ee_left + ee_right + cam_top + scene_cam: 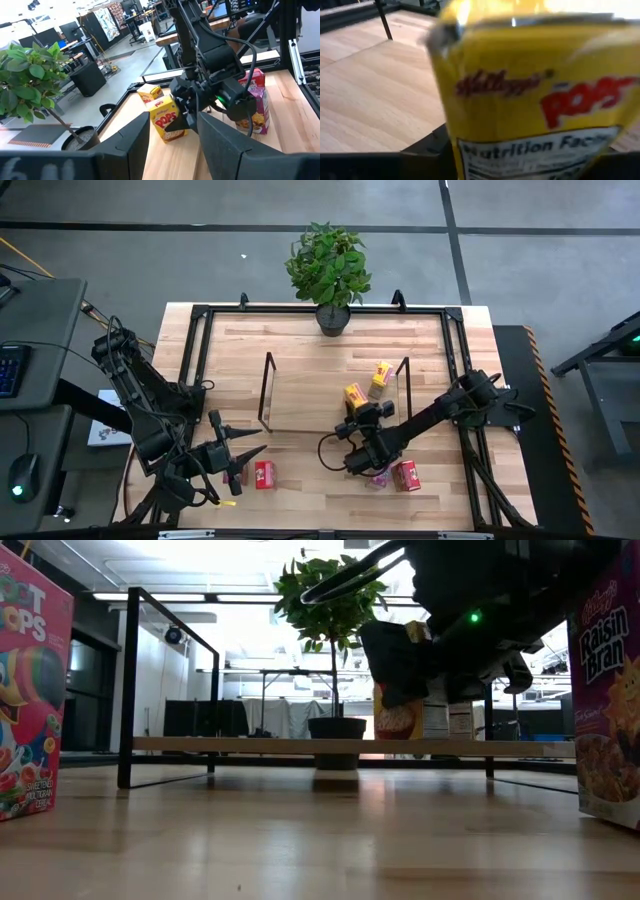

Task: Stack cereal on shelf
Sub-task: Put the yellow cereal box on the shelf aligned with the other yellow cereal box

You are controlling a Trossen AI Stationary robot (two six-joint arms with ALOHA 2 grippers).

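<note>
The shelf (305, 400) is a low light-wood board with black end frames in the middle of the table. Two yellow cereal boxes stand on its right part. One (380, 375) stands farther back. The nearer one (167, 120) stands on the board a little tilted, right in front of my right gripper (358, 416), and it fills the right wrist view (530, 100). My left gripper (172, 145) hangs open and empty above the table's near left part. It points toward the shelf. A red cereal box (264, 474) stands on the table just beside it.
A pink cereal box (380, 477) and a red one (405, 475) stand on the table by the near right, under my right arm. A potted plant (328, 270) sits at the far edge behind the shelf. The shelf's left half (290, 395) is bare board.
</note>
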